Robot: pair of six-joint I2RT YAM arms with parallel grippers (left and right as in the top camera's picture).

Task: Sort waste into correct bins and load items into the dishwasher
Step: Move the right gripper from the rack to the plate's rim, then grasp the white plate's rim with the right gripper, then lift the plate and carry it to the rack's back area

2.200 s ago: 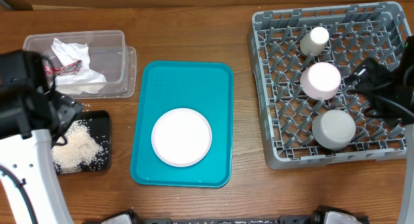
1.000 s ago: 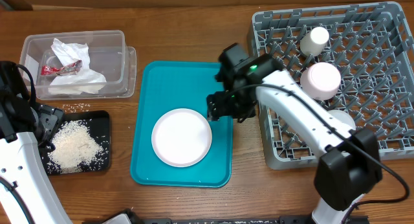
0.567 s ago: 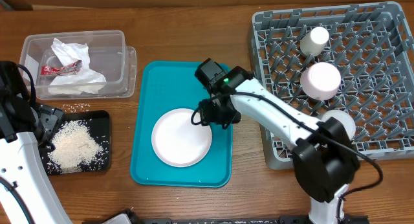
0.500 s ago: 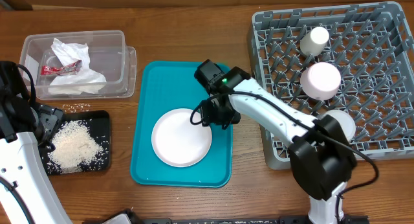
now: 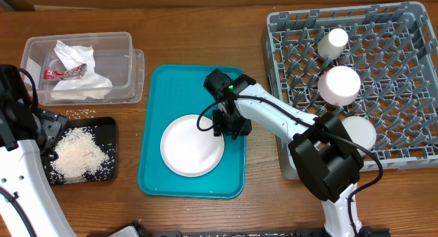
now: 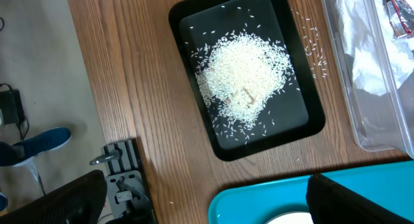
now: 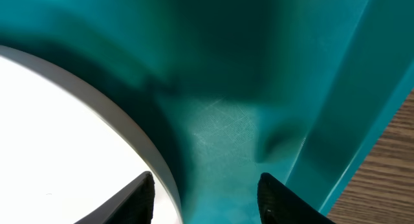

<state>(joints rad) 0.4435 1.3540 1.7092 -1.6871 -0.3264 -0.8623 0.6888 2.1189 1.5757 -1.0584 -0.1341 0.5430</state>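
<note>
Closest in, the right wrist view shows the right gripper (image 7: pixel 206 188) with its fingers apart, one over the curved rim of the wide, round white plate (image 7: pixel 58 140) and the other over the bare floor of the large teal plastic serving tray (image 7: pixel 233 120). The jaws straddle the rim but do not clamp it yet. Two seconds ago this arm was at the right edge of the frame over the rack. It has since crossed to frame centre and dropped to the plate's right edge, jaws narrowing, while the plate itself has not moved. That reads as the start of a pick on the last dish left outside the rack. At lower left, the left gripper (image 6: pixel 206 182) hangs wide open and empty above the shallow black rectangular tray (image 5: pixel 109 127). That tray holds the heap of loose white rice-like crumbs (image 5: pixel 75 155), with a few strays on the desk (image 5: pixel 205 31) just above it. That arm has pulled back toward the left edge and has held there for the past second. At right, the square grey plastic dish rack (image 5: pixel 410 31) carries the small white cup (image 5: pixel 335 42), the small pale-pink bowl (image 5: pixel 340 85) and the white bowl (image 5: pixel 366 131). At upper left, the clear rectangular plastic tub (image 5: pixel 130 66) contains the crumpled white paper napkins (image 5: pixel 72 59) and the small red foil packet (image 5: pixel 58 73).
</note>
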